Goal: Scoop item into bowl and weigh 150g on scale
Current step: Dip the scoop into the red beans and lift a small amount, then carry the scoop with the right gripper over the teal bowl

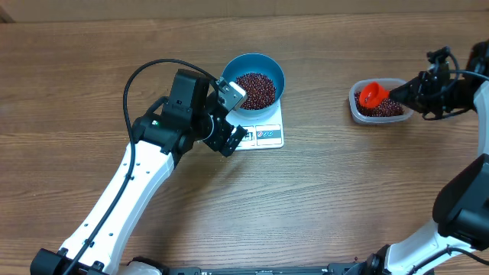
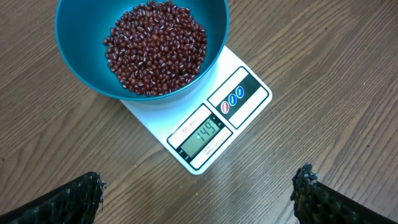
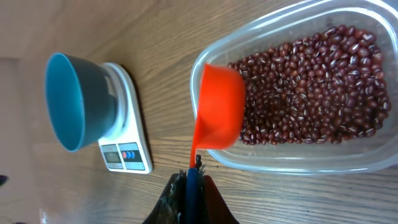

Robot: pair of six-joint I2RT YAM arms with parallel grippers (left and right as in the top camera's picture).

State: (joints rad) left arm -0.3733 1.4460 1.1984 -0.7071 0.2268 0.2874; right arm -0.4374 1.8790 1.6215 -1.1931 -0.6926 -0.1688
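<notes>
Our right claw (image 3: 189, 180) is clamping the scoop (image 3: 217, 106) at the tub (image 3: 348, 165); our left claw (image 2: 199, 180) is gaping near the scale (image 2: 249, 93). The beans (image 2: 155, 46) are sitting in the bowl (image 2: 74, 68) on it, and we are risking overshooting with a heaped scoop.

Left wrist view: the top edge cuts off the blue bowl (image 2: 74, 62), which covers the far part of the white scale (image 2: 233, 65); only fingertips of the left claw (image 2: 198, 196) show at the bottom. Right wrist view: the clear tub (image 3: 298, 163) runs off the right edge, the orange scoop (image 3: 217, 106) hides some beans (image 3: 311, 87), and the right claw (image 3: 191, 190) is cropped below. Overhead, the scale's display is too small to read.
</notes>
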